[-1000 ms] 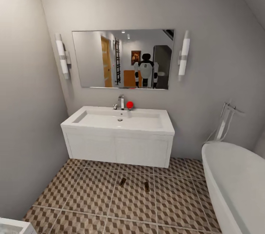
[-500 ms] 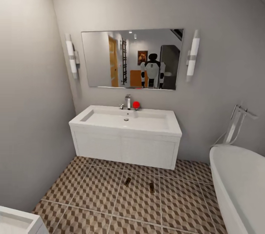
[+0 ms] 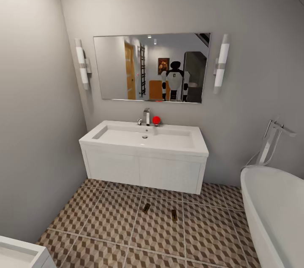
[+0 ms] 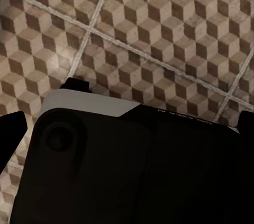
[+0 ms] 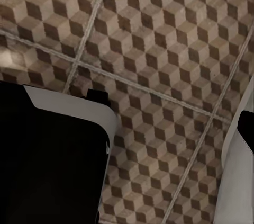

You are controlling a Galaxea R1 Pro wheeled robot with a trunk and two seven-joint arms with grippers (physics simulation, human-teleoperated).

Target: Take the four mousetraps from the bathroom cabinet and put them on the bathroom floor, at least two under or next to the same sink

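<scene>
This is a bathroom in a home. A white sink (image 3: 143, 137) with a chrome tap (image 3: 146, 116) sits in a wall-hung white vanity (image 3: 143, 171) against a grey wall. Above it hangs a wide mirror (image 3: 122, 67) flanked by two tube lights (image 3: 82, 63). The curved rim of a white bathtub (image 3: 270, 204) with a chrome floor-standing filler (image 3: 272, 141) shows at the right. The floor (image 3: 105, 221) is tiled in a brown, beige and white cube pattern with pale grout.

We find no writing, label, brand, number or sign that we can read anywhere in these views; a faint mark on the dark robot body (image 4: 174, 114) stays illegible.
</scene>
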